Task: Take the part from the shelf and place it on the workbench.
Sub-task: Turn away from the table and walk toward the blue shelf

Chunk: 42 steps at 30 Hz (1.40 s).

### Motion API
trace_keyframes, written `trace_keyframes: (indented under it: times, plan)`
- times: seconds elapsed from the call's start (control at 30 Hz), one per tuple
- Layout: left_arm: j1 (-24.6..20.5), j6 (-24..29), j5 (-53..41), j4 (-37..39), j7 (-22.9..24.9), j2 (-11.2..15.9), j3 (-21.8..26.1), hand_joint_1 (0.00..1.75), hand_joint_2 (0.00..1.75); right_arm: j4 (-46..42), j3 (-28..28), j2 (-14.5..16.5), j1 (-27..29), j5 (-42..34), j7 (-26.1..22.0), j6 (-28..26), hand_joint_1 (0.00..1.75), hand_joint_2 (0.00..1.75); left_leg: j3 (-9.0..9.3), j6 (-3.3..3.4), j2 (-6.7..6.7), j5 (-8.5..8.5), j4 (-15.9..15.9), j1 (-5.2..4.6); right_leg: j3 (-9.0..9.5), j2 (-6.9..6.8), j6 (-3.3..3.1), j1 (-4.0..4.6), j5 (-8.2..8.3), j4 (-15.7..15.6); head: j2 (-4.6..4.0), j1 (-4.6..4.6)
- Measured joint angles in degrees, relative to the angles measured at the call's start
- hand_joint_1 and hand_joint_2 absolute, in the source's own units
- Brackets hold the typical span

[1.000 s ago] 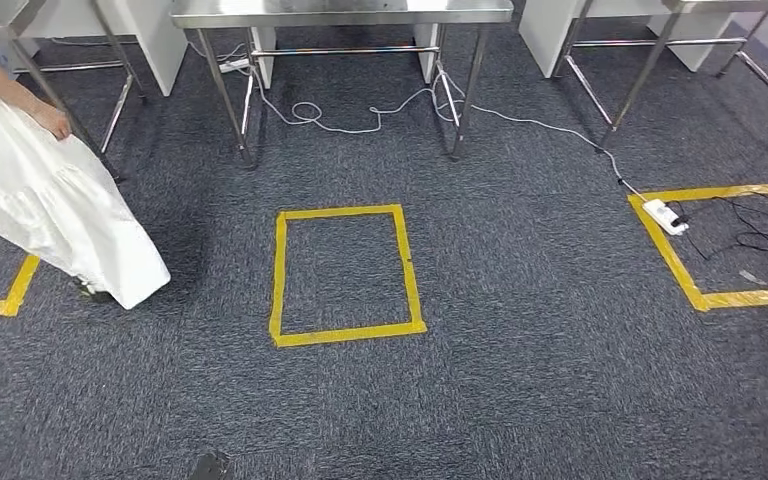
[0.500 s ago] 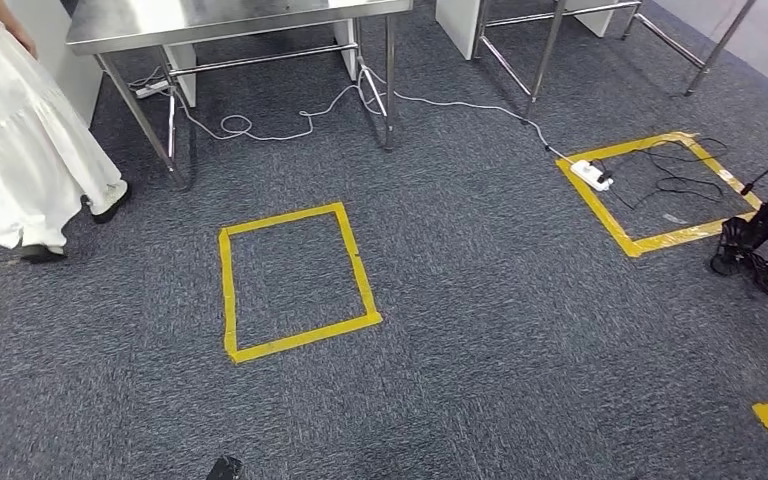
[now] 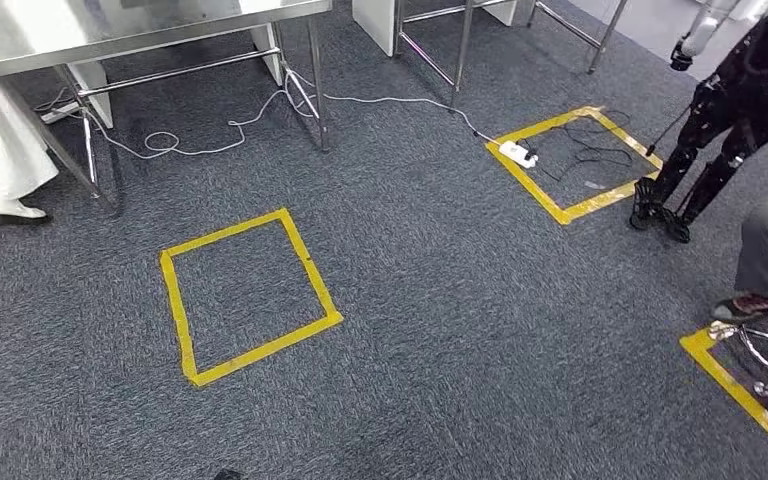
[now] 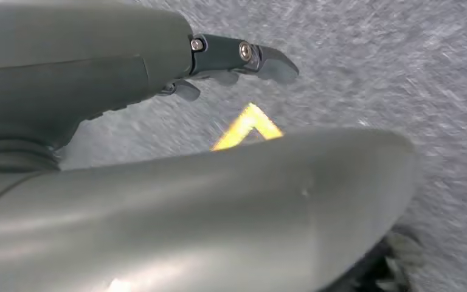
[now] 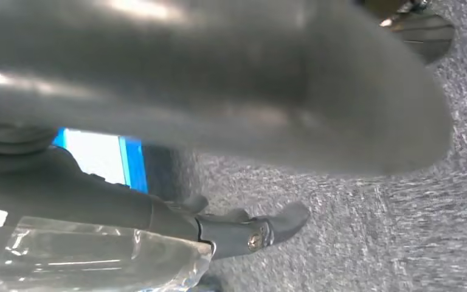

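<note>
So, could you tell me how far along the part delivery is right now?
Done: nothing of the delivery yet. In hand: turning over grey carpet; both hands hold nothing. Left: taking the part from the shelf and setting it down on the workbench.

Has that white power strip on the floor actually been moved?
No. The white power strip keeps its corner of the yellow tape square; the whole view shifted as the camera turned.
</note>
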Motion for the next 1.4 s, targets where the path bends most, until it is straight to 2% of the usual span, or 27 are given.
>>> trace_keyframes:
  times: [0.03,0.1,0.13,0.17,0.23,0.3,0.37,0.4,0.47,0.5,0.53,0.57,0.6,0.63,0.7,0.77,0.83,0.9,0.97,1.03,1.07,1.1,1.13,1.2,1.27,1.33,1.4]
  plan:
    - [0.0,-0.4,0.0,0.0,1.8,0.0,0.1,0.00,0.00,0.0,-0.2,-0.1,-0.1,0.1,0.0,0.0,0.00,0.00,-0.13,0.17,1.59,0.47,-0.5,0.00,-2.47,-1.81,0.10,-0.03,-1.92,4.8,0.00,0.13]
    - [0.1,-0.7,-0.7,0.1,6.1,-0.1,0.3,0.00,0.00,0.0,-0.4,-0.3,-0.1,0.6,0.1,0.2,0.00,0.00,-0.47,0.22,5.59,1.24,-1.2,0.02,-3.77,-6.26,1.11,-0.57,-3.99,8.9,0.00,0.37]
    - [0.1,-0.7,-1.3,0.2,7.6,-0.1,0.4,0.00,0.00,0.0,-0.5,-0.4,-0.2,0.9,0.3,0.4,0.00,0.00,-0.59,-0.09,7.26,1.30,-1.1,-0.10,-2.40,-7.77,1.86,-0.96,-3.87,7.5,0.00,0.39]
    - [0.2,-0.5,-1.8,0.2,8.4,-0.1,0.4,0.00,0.00,0.0,-0.5,-0.5,-0.2,1.1,0.6,0.5,0.00,0.00,-0.56,-0.47,8.23,1.26,-1.1,-0.19,0.59,-9.13,2.35,-0.98,-2.46,2.7,0.00,0.41]
    - [0.3,-0.3,-2.3,0.3,9.2,0.0,0.4,0.00,0.00,0.0,-0.7,-0.4,-0.3,1.2,1.4,0.7,0.00,0.00,-0.34,-1.30,9.41,1.11,-0.9,-0.45,2.88,-10.48,1.89,-0.73,-1.35,-1.6,0.00,0.27]
    - [0.5,-0.2,-2.8,0.3,9.7,0.0,0.4,0.00,0.00,0.0,-0.9,-0.4,-0.1,1.4,2.0,0.8,0.00,0.00,-0.04,-2.06,10.39,0.98,-1.0,-0.35,2.37,-9.28,0.95,-0.51,-1.14,-1.7,0.00,0.13]
    - [0.7,-0.2,-3.2,0.3,10.1,0.0,0.4,0.00,0.00,0.0,-1.1,-0.4,0.2,1.6,2.6,0.8,0.00,0.00,-0.33,-2.85,8.79,-0.29,0.2,0.08,2.36,-7.99,0.05,-0.95,-0.83,-1.8,0.00,0.02]
    - [0.8,-0.2,-3.4,0.3,10.2,0.0,0.4,0.00,0.00,0.0,-1.1,-0.4,0.2,1.7,2.8,0.8,0.00,0.00,-1.16,-3.11,7.07,-1.98,2.4,0.23,2.44,-7.38,-0.43,-1.18,-0.57,-1.8,0.00,-0.07]
    - [1.4,-0.2,-3.6,0.4,10.3,-0.1,0.4,0.00,0.00,0.0,-1.2,-0.4,0.2,1.9,3.0,0.8,0.00,0.00,-4.33,-3.14,3.87,-6.69,10.1,0.31,2.25,-6.12,-1.04,-1.07,-0.21,-1.8,0.00,-0.18]
    - [1.7,-0.1,-3.6,0.4,10.4,-0.1,0.4,0.00,0.00,0.0,-1.2,-0.4,0.3,2.0,3.0,0.9,0.00,0.00,-6.01,-3.02,3.30,-8.50,14.1,0.29,2.09,-5.34,-1.21,-0.84,-0.09,-1.8,0.00,-0.18]
    - [2.0,0.1,-3.7,0.5,10.5,-0.1,0.4,0.00,0.00,0.0,-1.2,-0.4,0.3,2.0,3.0,1.0,0.00,0.00,-7.03,-2.84,3.10,-9.17,16.5,0.29,1.98,-4.47,-1.30,-0.62,-0.01,-1.8,0.00,-0.17]
    - [2.2,0.2,-3.7,0.5,10.6,-0.2,0.4,0.00,0.00,0.0,-1.2,-0.4,0.5,2.1,3.0,1.0,0.00,0.00,-7.00,-2.60,2.99,-8.55,16.6,0.29,1.94,-3.58,-1.34,-0.44,0.07,-1.7,0.00,-0.17]
    - [2.3,0.3,-3.7,0.5,10.6,-0.3,0.4,0.00,0.00,0.0,-1.3,-0.4,0.6,2.1,3.1,1.1,0.00,0.00,-5.81,-2.28,2.73,-6.81,14.3,0.28,1.96,-2.69,-1.34,-0.32,0.13,-1.6,0.00,-0.18]
    - [2.4,0.5,-3.8,0.5,10.6,-0.3,0.4,0.00,0.00,0.0,-1.3,-0.5,0.8,2.1,3.1,1.1,0.00,0.00,-3.83,-1.86,1.84,-4.51,10.2,0.27,1.97,-1.82,-1.29,-0.26,0.16,-1.5,0.00,-0.18]
    - [2.6,0.6,-3.9,0.5,10.5,-0.3,0.4,0.00,0.00,0.1,-1.4,-0.4,0.8,2.1,3.1,1.1,0.00,0.00,-0.41,-0.94,-1.34,-1.51,2.9,0.25,1.72,-0.45,-1.00,-0.13,0.32,-1.3,0.00,-0.13]
    - [2.7,0.7,-4.2,0.5,10.2,-0.3,0.4,0.00,0.00,0.1,-1.5,-0.4,0.9,2.1,3.1,1.2,0.00,0.00,0.45,-0.43,-2.63,-1.01,0.6,-0.05,1.07,0.78,-0.33,-0.20,0.71,-1.2,0.00,-0.18]
    - [2.7,0.7,-4.5,0.6,9.9,-0.5,0.4,0.00,0.00,0.2,-1.6,-0.5,1.1,2.1,3.1,1.2,0.00,0.00,0.54,-0.11,-0.95,-0.38,-0.2,-0.20,0.35,1.66,0.47,-0.17,1.18,-1.3,0.00,-0.25]
    - [2.8,0.6,-4.5,0.6,9.7,-0.7,0.4,0.00,0.00,0.2,-1.8,-0.6,1.3,2.0,3.1,1.2,0.00,0.00,0.77,0.45,0.72,0.50,-1.4,-0.07,-1.31,-0.83,0.50,0.12,0.05,1.0,0.00,-0.05]
    - [2.9,0.6,-4.6,0.6,9.7,-0.8,0.4,0.00,0.00,0.2,-1.9,-0.7,1.3,2.0,3.1,1.2,0.00,0.00,0.68,0.77,2.73,0.92,-1.9,-0.24,-5.04,-4.59,0.07,0.15,-3.38,8.3,0.00,0.20]
    - [3.1,0.5,-4.6,0.6,9.7,-0.8,0.4,0.00,0.00,0.2,-2.0,-0.8,1.3,2.2,3.1,1.3,0.00,0.00,0.46,0.74,4.87,0.98,-1.8,-0.48,-7.99,-5.82,0.40,-0.07,-5.83,14.9,0.00,0.28]
    - [3.1,0.5,-4.6,0.6,9.6,-0.8,0.4,0.00,0.00,0.2,-2.0,-0.9,1.3,2.3,3.1,1.4,0.00,0.00,0.41,0.69,5.77,0.99,-1.8,-0.54,-7.81,-6.01,0.85,-0.21,-5.80,15.2,0.00,0.30]
    - [3.1,0.5,-4.6,0.6,9.6,-0.8,0.4,0.00,0.00,0.3,-2.0,-0.9,1.4,2.5,3.1,1.6,0.00,0.00,0.39,0.62,6.58,0.98,-1.8,-0.56,-6.31,-6.33,1.41,-0.36,-4.96,13.0,0.00,0.31]
    - [3.1,0.4,-4.6,0.6,9.6,-0.9,0.4,0.00,0.00,0.3,-2.0,-1.0,1.5,2.6,3.1,1.7,0.00,0.00,0.42,0.48,7.36,0.97,-1.8,-0.56,-3.60,-7.19,1.95,-0.52,-3.63,8.7,0.00,0.32]
    - [3.0,0.4,-4.6,0.6,9.6,-0.9,0.4,0.00,0.00,0.3,-2.0,-1.2,1.3,2.8,3.1,1.8,0.00,0.00,0.56,-0.11,8.66,0.82,-1.8,-0.73,1.14,-9.81,2.18,-0.44,-1.32,0.5,0.00,0.34]
    - [3.0,0.4,-4.6,0.6,9.6,-1.0,0.4,0.00,0.00,0.3,-2.0,-1.3,1.0,2.8,3.1,1.9,0.00,0.00,0.88,-1.03,9.83,0.35,-1.8,-0.92,2.27,-10.92,1.42,-0.05,-0.53,-2.3,0.00,0.27]
    - [2.8,0.4,-4.6,0.6,9.5,-1.0,0.4,0.00,0.00,0.3,-2.0,-1.4,1.1,2.8,3.1,1.9,0.00,0.00,1.24,-1.87,10.75,-0.09,-1.7,-0.76,1.95,-9.72,0.43,-0.04,-0.32,-2.4,0.00,0.17]
    - [2.7,0.5,-4.6,0.6,9.5,-1.1,0.4,0.00,0.00,0.3,-2.0,-1.4,1.3,2.9,3.1,2.0,0.00,0.00,0.77,-2.57,8.47,-1.77,0.3,-0.38,2.15,-8.35,-0.57,-0.54,0.12,-2.5,0.00,-0.03]
